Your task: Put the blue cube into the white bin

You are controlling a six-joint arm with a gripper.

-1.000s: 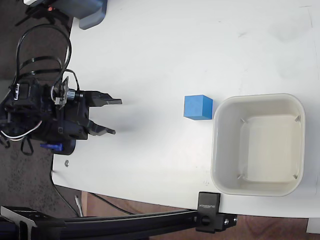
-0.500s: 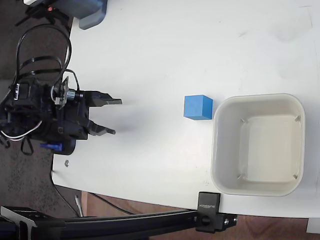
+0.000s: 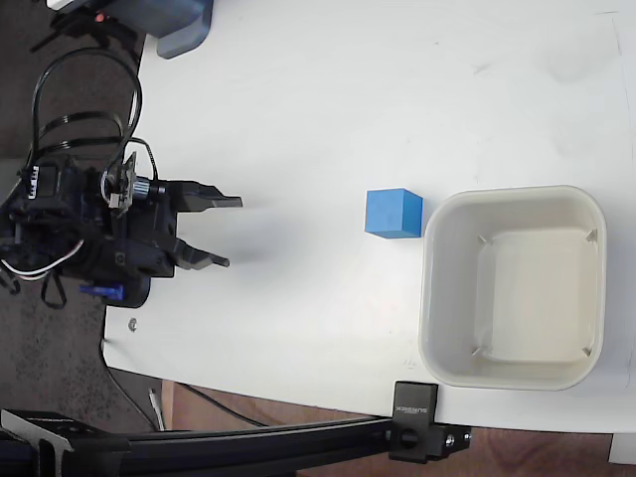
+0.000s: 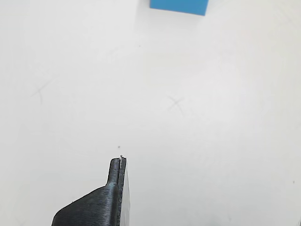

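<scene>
With its fingers spread and empty, the gripper (image 3: 231, 233) sits well short of the blue cube (image 3: 394, 213), which rests straight ahead, touching or almost touching the white bin (image 3: 433, 298), so a low, fast approach could jam it against the wall.

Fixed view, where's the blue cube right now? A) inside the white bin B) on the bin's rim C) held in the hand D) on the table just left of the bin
D: the blue cube sits on the table by the white bin's left wall, outside it, while the hand is open and empty far to the left.
</scene>
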